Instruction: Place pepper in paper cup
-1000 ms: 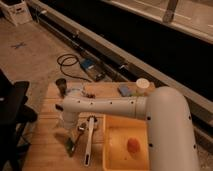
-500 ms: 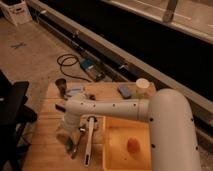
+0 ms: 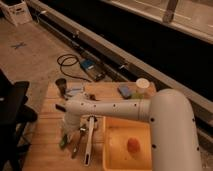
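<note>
The green pepper (image 3: 64, 141) lies on the wooden table (image 3: 47, 150) near its left front part. My gripper (image 3: 67, 126) hangs at the end of the white arm (image 3: 115, 109), just above the pepper's upper end. Whether it touches the pepper cannot be told. The white paper cup (image 3: 142, 86) stands at the table's far right edge, well away from the gripper.
A metal spoon (image 3: 78, 142) and a white-handled long utensil (image 3: 90, 141) lie right of the pepper. A big yellow tub (image 3: 116, 130) holds an orange item (image 3: 132, 145). A dark metal cup (image 3: 61, 86) and a blue sponge (image 3: 124, 91) sit at the back.
</note>
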